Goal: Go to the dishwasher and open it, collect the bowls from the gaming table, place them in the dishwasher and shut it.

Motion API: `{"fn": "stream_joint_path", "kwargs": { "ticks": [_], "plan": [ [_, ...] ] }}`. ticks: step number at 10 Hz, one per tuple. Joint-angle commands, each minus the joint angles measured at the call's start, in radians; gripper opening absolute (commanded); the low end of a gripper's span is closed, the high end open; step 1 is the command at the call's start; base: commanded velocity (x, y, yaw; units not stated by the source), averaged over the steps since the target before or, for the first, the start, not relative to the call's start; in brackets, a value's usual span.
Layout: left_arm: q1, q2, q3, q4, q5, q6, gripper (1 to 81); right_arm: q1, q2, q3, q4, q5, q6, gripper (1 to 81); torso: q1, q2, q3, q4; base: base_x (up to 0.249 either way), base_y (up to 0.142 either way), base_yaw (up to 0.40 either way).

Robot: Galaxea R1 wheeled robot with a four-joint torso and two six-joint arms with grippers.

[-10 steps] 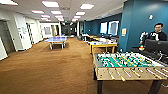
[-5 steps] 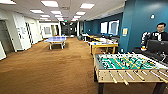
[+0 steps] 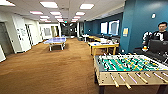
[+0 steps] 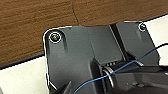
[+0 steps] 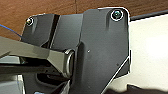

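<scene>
Room: open office hall w/ brown carpet (image 3: 50, 72), ceiling light panels, teal wall (image 3: 140, 22) on the right side.
Near right: football table (image 3: 125, 63), green field, rods w/ handles sticking out toward the camera. Prob. the one the task wants.
Gaming table: prob. the football table, near right. Close to the robot.
Bowls: something small sits on the pale top of the yellow-framed table further off, too blurred to say if it's bowls; no colours readable.
Dishwasher: can't spot one anywhere in the head view, so whether it's open can't be checked.
Other: blue ping-pong table (image 3: 55, 40) mid-hall, left of centre; person (image 3: 160, 33) w/ control rig far right, behind the football table.
Left pincer: wrist view gives dark plate, thin blue cable, wood-grain floor strip (image 4: 37, 22) and a pale surface beneath; fingers not made out, so can't tell wide or narrow.
Right pincer: same story, dark plate and jointed bar over wood-grain and pale surface; can't tell.
Progress: judged early to mid. No bowl seen carried, none loaded as far as pics show. Collecting, loading, closing all look undone.
Hidden: far end of hall blurred; football table cut off at right and bottom edge; person partly behind a dark screen.
</scene>
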Motion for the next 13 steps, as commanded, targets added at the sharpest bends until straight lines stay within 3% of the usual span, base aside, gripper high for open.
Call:
{"fn": "stream_joint_path", "kwargs": {
  "ticks": [1, 13],
  "plan": [
    [-0.061, -0.02, -0.005, -0.01, 0.044, 0.001, 81.1, 0.054, -0.001, 0.006, 0.003, -0.043, -0.003, 81.1, 0.0, 0.0, 0.0, 0.0, 0.141, 0.0, 0.0],
    [-0.061, -0.018, -0.005, -0.008, 0.044, 0.001, 81.1, 0.053, 0.0, 0.0, 0.005, -0.043, -0.003, 81.1, -0.001, 0.0, 0.0, 0.0, 0.141, 0.0, 0.0]
  ]
}}
